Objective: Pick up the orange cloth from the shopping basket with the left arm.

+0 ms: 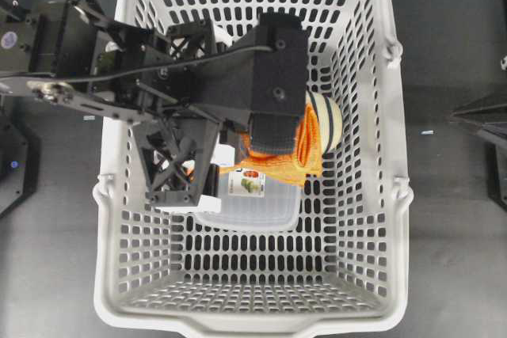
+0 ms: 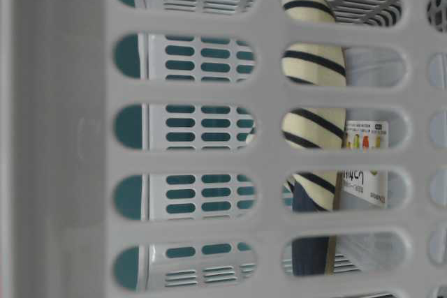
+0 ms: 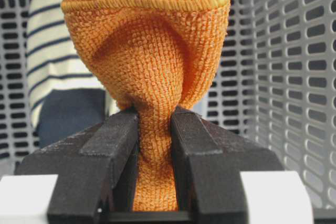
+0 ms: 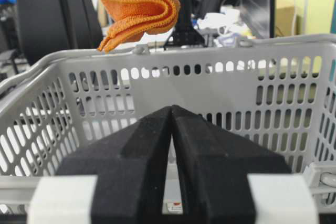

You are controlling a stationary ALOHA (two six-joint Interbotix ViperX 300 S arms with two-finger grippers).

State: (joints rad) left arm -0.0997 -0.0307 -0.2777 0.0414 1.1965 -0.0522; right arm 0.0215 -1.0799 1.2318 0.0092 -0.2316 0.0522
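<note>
The orange cloth (image 3: 149, 51) is bunched and pinched between the black fingers of my left gripper (image 3: 155, 119), which is shut on it. In the right wrist view the orange cloth (image 4: 137, 10) hangs folded above the rim of the light-grey shopping basket (image 4: 236, 87). From overhead, the left arm (image 1: 238, 77) reaches over the basket (image 1: 400, 116) and the cloth (image 1: 297, 160) shows just beyond its wrist block. My right gripper (image 4: 171, 108) is shut and empty, outside the basket's wall, facing it.
A navy-and-cream striped cloth (image 1: 333, 120) lies rolled in the basket; it also shows in the left wrist view (image 3: 52, 51) and the table-level view (image 2: 311, 95). A clear plastic container with a printed label (image 1: 249, 184) lies on the basket floor. The basket walls stand below the left arm.
</note>
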